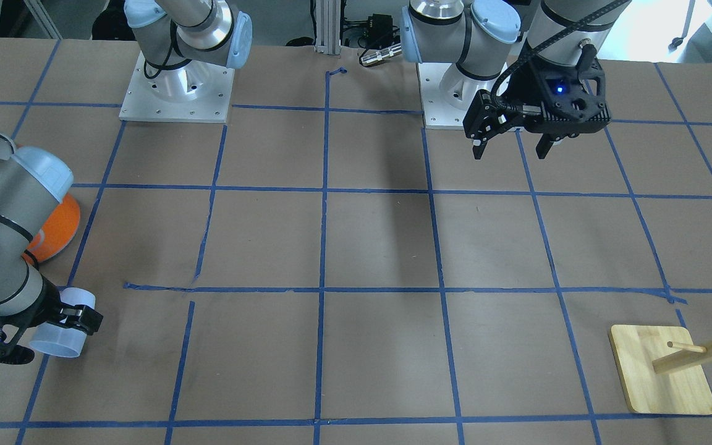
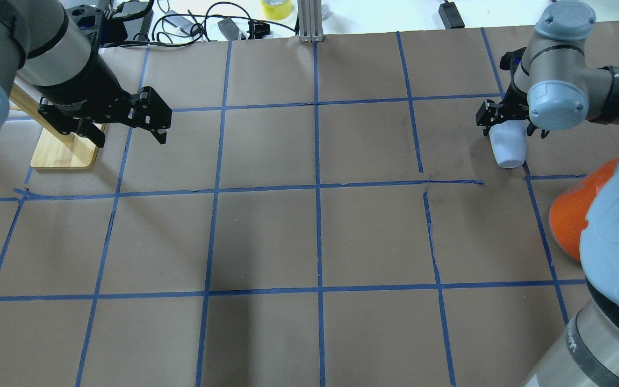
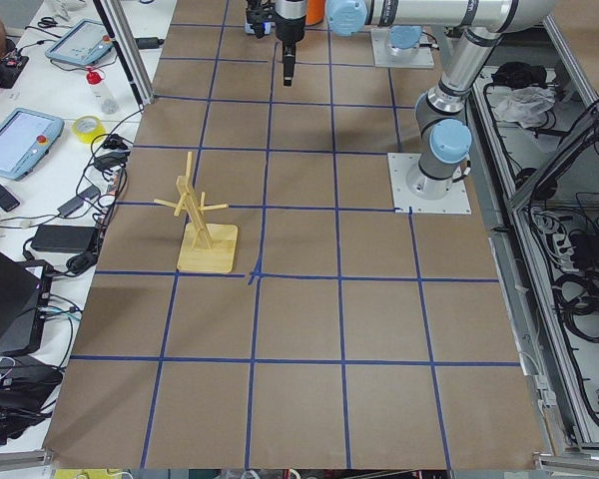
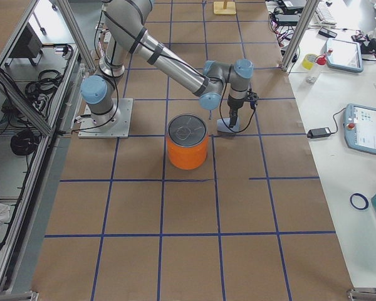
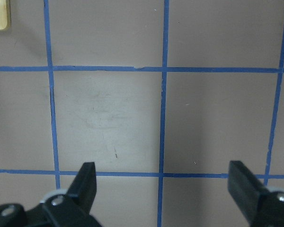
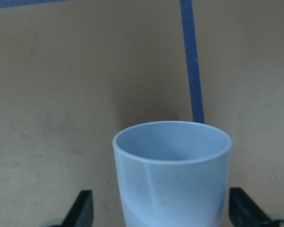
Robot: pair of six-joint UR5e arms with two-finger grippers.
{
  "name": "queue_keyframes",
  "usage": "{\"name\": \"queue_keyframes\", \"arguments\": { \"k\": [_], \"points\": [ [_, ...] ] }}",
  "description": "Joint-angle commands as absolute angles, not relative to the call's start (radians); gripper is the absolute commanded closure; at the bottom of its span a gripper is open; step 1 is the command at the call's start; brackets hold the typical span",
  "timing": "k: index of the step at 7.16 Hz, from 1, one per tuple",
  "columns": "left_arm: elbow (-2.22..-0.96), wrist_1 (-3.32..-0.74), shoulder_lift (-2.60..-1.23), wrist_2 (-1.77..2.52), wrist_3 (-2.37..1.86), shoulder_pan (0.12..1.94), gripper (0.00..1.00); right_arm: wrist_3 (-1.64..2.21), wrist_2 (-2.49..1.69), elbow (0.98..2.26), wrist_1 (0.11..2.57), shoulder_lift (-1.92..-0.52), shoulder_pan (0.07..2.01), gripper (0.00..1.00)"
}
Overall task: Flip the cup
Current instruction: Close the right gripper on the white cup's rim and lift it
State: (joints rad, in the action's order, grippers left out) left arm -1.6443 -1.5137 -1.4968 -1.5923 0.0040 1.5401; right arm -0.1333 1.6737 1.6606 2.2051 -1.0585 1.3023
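The cup is a small, plain tumbler of pale lavender-blue plastic, matte and smooth. It has no handle and tapers from a wide round rim to a narrower base. It is tipped over at the robot's right end of the bench, its open mouth pointing away from the wrist and its hollow inside showing. A blue tape line runs just past its rim.

The right claw stands wide around the cup. One black finger lies on each side, and the wrist view shows a gap between each finger and the cup wall.

The left claw hangs above the bench at the other end, also spread wide and holding nothing.

The bench is covered in dull brown paper with a grid of blue tape. An orange can-shaped container with a silvery ridged top stands near the cup but apart from it. A pale wooden peg stand on a flat square base stands near the left claw.
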Motion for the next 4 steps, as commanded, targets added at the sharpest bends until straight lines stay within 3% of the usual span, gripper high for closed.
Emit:
{"name": "queue_keyframes", "arguments": {
  "k": [1, 4],
  "points": [
    [-1.643, -1.513, -1.496, -1.592, 0.005, 1.54, 0.0, -0.14, 1.667, 1.667, 2.233, -1.037, 1.282, 0.0],
    [-1.643, -1.513, -1.499, -1.592, 0.006, 1.54, 0.0, -0.141, 1.642, 1.667, 2.295, -1.013, 1.282, 0.03]
  ]
}}
